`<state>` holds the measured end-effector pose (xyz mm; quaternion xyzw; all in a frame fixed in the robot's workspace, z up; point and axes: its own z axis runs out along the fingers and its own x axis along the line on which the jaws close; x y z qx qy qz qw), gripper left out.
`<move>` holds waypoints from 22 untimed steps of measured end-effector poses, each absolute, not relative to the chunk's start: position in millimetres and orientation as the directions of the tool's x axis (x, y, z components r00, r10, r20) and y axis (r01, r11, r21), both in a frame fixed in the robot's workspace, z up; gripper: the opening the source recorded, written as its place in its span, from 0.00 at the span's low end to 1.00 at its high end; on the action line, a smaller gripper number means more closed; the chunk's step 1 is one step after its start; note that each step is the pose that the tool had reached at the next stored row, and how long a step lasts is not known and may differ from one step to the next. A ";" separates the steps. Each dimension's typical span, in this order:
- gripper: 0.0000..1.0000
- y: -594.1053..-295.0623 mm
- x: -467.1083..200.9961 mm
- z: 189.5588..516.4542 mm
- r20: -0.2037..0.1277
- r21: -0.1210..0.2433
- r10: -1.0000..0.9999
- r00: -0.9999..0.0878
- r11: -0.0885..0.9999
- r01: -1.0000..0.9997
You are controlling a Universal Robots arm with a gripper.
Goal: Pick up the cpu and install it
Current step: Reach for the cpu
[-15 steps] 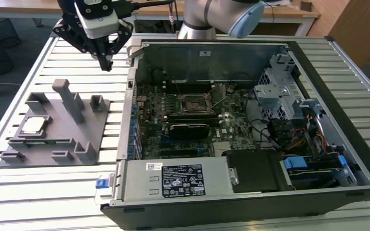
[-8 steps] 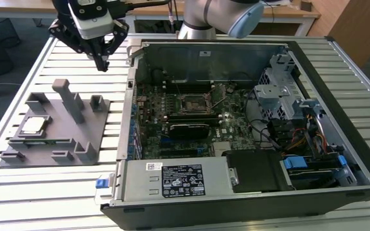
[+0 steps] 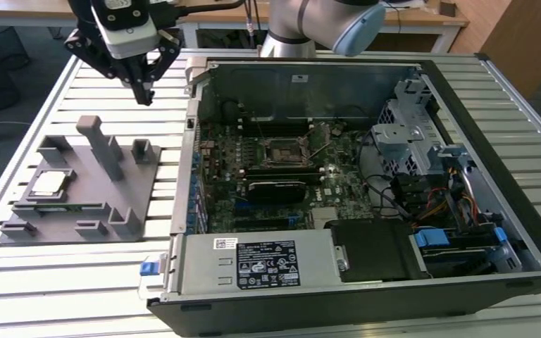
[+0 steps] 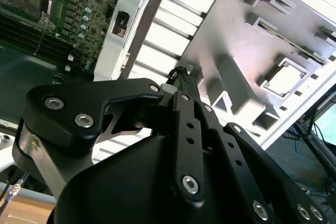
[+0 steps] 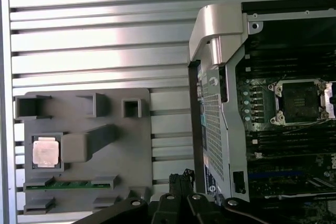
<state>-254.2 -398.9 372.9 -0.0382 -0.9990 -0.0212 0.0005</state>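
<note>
Progress: nothing is done yet, as judged; the cpu [image 3: 48, 184] is seen lying in its recess on the grey fixture [image 3: 120, 211], on the table [image 3: 64, 282].
Left: pick-up and seating in the socket [image 3: 284, 149], which appears unoccupied inside the open computer case [image 3: 365, 313].
Hand state: the hand [image 3: 144, 97] is seen with fingers together and nothing held, above the table between fixture and case, well apart from the cpu.
Counts: cpu 1; fixture 1; socket 1; case 1; hand 1.
</note>
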 end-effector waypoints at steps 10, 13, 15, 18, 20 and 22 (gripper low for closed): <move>0.11 -398.9 -261.7 371.6 0.005 0.042 0.076 -0.997 0.996 0.076; 0.11 -398.9 -263.6 371.1 0.006 0.042 0.076 -0.997 0.996 0.076; 0.11 -398.9 -264.9 370.8 0.007 0.042 0.076 -0.997 0.996 0.076; 0.11 -398.9 -266.7 370.4 0.008 0.042 0.076 -0.997 0.996 0.076; 0.11 -398.9 -268.0 370.1 0.009 0.042 0.076 -0.997 0.996 0.077; 0.11 -398.9 -269.4 369.8 0.009 0.042 0.076 -0.997 0.996 0.077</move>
